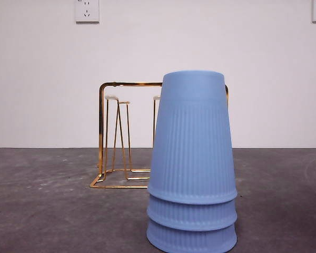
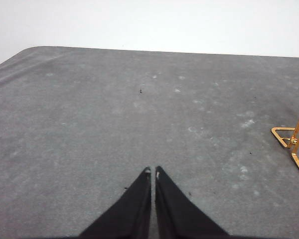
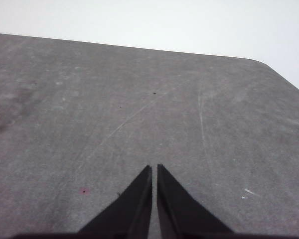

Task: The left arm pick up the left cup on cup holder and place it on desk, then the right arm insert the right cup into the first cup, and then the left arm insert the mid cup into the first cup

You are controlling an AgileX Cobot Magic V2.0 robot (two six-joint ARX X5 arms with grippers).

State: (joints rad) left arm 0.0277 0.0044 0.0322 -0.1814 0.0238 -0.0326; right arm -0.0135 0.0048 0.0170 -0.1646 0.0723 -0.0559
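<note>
Front view showed three blue cups (image 1: 192, 168) nested upside down on the desk (image 1: 52, 211), just ahead of the emptied holder (image 1: 118, 137), so the stacking looked complete and the sound move was to stay clear of the stack. Left gripper (image 2: 152, 172) and right gripper (image 3: 154, 168) each hung over bare desk, jaws nearly touching and holding nothing. Open room lay on both sides, with a rounded desk corner ahead of each arm

The stacked blue cups (image 1: 192, 163) and cup holder (image 1: 116, 137) behind them are the only obstacles on the desk (image 1: 42, 211).
</note>
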